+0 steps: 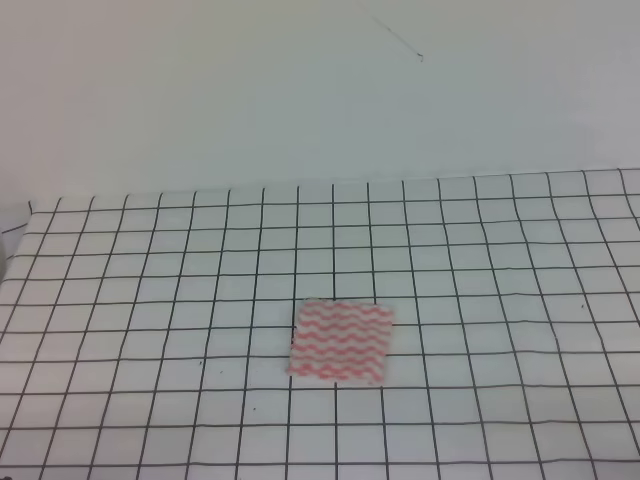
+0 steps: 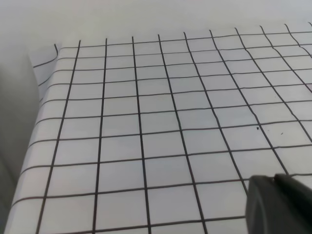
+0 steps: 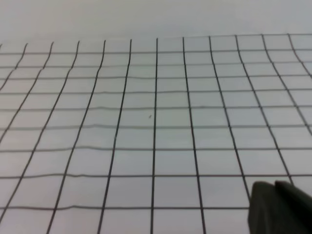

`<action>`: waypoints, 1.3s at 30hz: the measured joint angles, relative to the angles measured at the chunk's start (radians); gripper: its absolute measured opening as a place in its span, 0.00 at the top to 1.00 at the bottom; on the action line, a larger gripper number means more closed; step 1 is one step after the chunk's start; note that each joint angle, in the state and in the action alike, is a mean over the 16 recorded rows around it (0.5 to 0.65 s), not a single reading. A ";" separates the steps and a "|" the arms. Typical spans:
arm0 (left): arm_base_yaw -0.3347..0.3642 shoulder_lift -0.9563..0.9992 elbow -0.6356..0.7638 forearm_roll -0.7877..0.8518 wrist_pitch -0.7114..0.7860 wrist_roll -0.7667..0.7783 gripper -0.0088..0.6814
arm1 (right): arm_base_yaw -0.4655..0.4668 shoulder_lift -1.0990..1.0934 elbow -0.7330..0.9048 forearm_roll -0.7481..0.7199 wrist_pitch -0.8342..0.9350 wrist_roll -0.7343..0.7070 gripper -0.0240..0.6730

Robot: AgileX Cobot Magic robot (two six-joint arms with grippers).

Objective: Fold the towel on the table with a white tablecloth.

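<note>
Apparently nothing has begun: the towel (image 1: 340,341) lies flat near the table's (image 1: 120,300) front middle, untouched. Only a dark corner of each gripper shows, so finger state is unclear. Next, reach its edge.

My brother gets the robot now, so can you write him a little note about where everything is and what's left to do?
Left gripper: only a dark corner of it shows in the left wrist view, over bare tablecloth; I cannot tell if it is open or shut.
Right gripper: the same in the right wrist view.
Neither arm appears in the high view.
The towel lies flat near the front middle of the table, nothing touching it.
Done: no fold visible.
Left: reach the towel, grasp an edge, fold it.
</note>
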 joint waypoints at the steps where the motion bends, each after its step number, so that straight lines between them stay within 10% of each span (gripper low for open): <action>1: 0.000 0.000 0.000 0.000 0.000 0.000 0.99 | -0.002 -0.006 0.000 0.001 0.001 0.000 0.97; 39: 0.000 0.001 0.000 -0.006 -0.003 0.000 0.99 | -0.018 -0.036 -0.001 0.004 0.016 0.000 0.97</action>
